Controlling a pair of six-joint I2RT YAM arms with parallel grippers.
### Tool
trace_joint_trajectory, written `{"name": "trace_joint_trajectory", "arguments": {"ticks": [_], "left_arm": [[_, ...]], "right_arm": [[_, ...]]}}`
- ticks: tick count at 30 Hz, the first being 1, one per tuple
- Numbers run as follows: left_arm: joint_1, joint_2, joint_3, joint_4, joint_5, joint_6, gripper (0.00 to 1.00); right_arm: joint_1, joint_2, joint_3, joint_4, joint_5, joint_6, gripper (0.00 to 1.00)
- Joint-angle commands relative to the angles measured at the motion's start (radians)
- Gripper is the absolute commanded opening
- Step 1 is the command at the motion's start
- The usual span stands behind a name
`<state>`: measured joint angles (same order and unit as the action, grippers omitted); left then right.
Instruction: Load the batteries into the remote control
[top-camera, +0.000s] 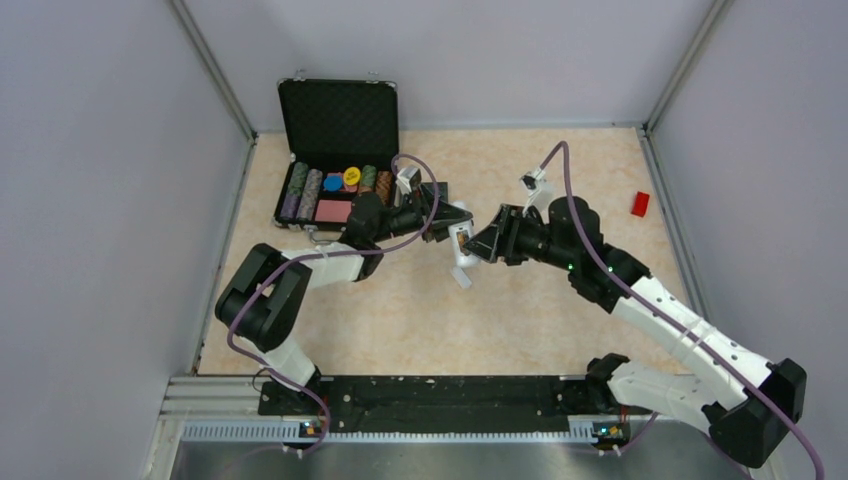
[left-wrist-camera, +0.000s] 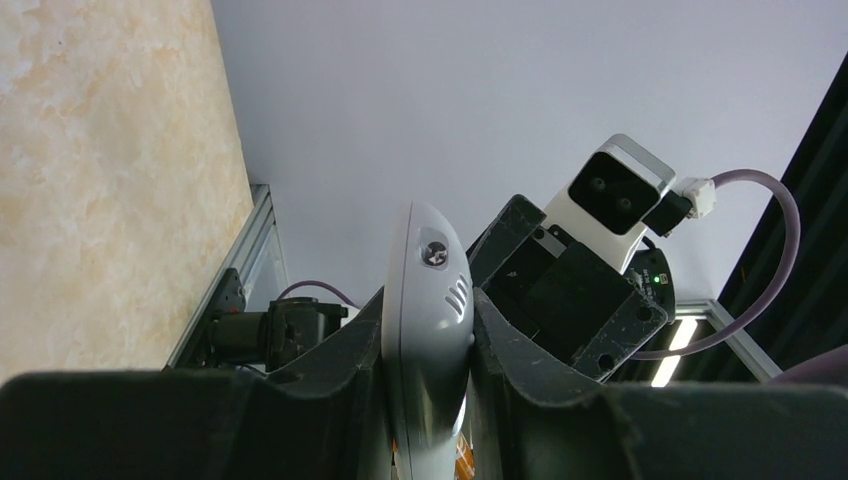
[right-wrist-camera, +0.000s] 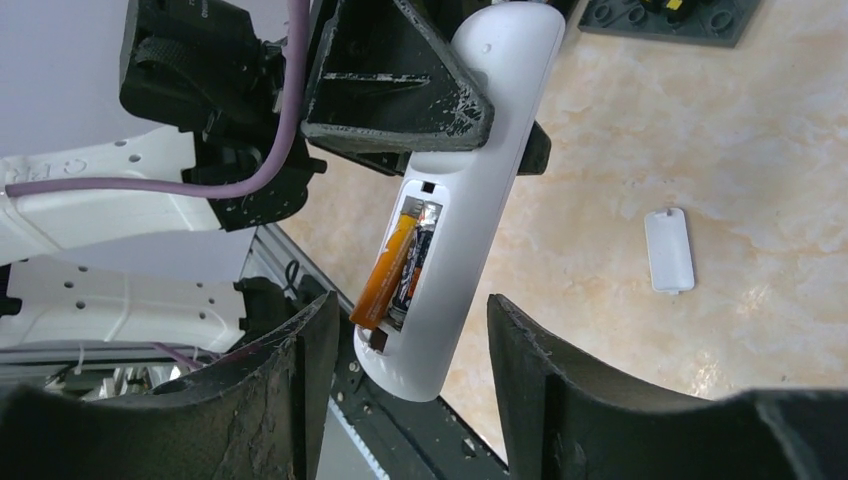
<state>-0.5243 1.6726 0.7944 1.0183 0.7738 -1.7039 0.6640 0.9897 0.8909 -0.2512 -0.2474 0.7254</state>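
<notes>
My left gripper (top-camera: 452, 215) is shut on the white remote control (top-camera: 461, 250) and holds it above the table; the remote shows between the left fingers in the left wrist view (left-wrist-camera: 428, 330). In the right wrist view the remote (right-wrist-camera: 470, 200) faces me with its back compartment open. An orange-copper battery (right-wrist-camera: 388, 272) sticks out tilted from the compartment, beside a dark battery (right-wrist-camera: 414, 262) lying in it. My right gripper (right-wrist-camera: 400, 345) is part open just in front of the remote's lower end; it also shows in the top view (top-camera: 487, 243).
The white battery cover (right-wrist-camera: 669, 249) lies on the table, also seen below the remote (top-camera: 462, 279). An open black case with chips (top-camera: 335, 185) stands at the back left. A small red block (top-camera: 640, 204) lies at the right. A dark tile (right-wrist-camera: 670, 18) lies behind.
</notes>
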Motion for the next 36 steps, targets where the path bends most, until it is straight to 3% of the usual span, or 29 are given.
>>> {"name": "trace_joint_trajectory", "arguments": {"ticks": [1,5,24,31,36], "left_arm": [[0.004,-0.029,0.045,0.085,0.0,-0.042,0.0],[0.003,-0.025,0.043,0.128,-0.004,-0.079,0.0],[-0.015,-0.056,0.038,0.059,-0.026,-0.023,0.0],[-0.015,-0.084,0.037,-0.011,-0.047,0.018,0.0],[-0.015,-0.088,0.039,-0.027,-0.053,0.027,0.0]], "right_arm": [[-0.013,-0.048,-0.017,0.085,-0.048,-0.029,0.55],[-0.013,-0.054,-0.022,0.084,-0.057,-0.037,0.46],[-0.014,-0.024,-0.004,0.048,-0.039,-0.03,0.43],[-0.014,-0.08,-0.034,0.085,-0.051,-0.035,0.53],[-0.014,-0.087,-0.04,0.091,-0.067,-0.036,0.55]]}}
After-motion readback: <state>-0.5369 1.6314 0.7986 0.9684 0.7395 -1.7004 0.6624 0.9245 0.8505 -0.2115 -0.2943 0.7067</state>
